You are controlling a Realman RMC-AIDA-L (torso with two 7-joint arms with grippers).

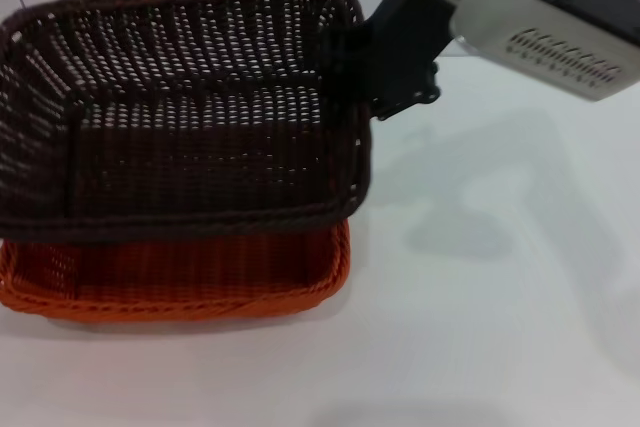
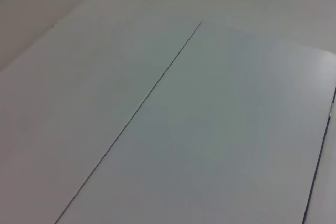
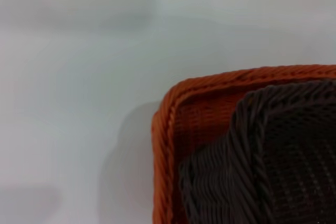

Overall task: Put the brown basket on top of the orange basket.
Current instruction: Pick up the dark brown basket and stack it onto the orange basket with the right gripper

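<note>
At the left of the head view the dark chocolate-brown rectangular woven basket (image 1: 190,107) fills most of the scene, its braided rim running from the left edge across to the middle. It sits above the bright orange rectangular woven basket (image 1: 180,282), which lies on the white table (image 1: 500,327); the orange basket's near wall, both near corners and part of its inside show below the brown one's near rim. The brown basket looks tilted, and whether its base rests fully inside the orange basket cannot be told from this view.

In the right wrist view a rounded corner of the orange basket (image 3: 168,124) frames a corner of the brown basket (image 3: 273,150), which lies within the orange rim there, the brown weave standing over the orange wall.

Further right in the head view, the right gripper (image 1: 365,72) meets the brown basket at its far-right rim. Its black body reaches down and to the left from the grey-white forearm casing (image 1: 550,17) that enters from the upper right corner. The jaws appear pinched on the braided rim, though the fingertips themselves are hidden by the weave.

The left gripper is out of sight; the left wrist view shows mostly white wall panels with thin dark seams (image 2: 142,103).
</note>
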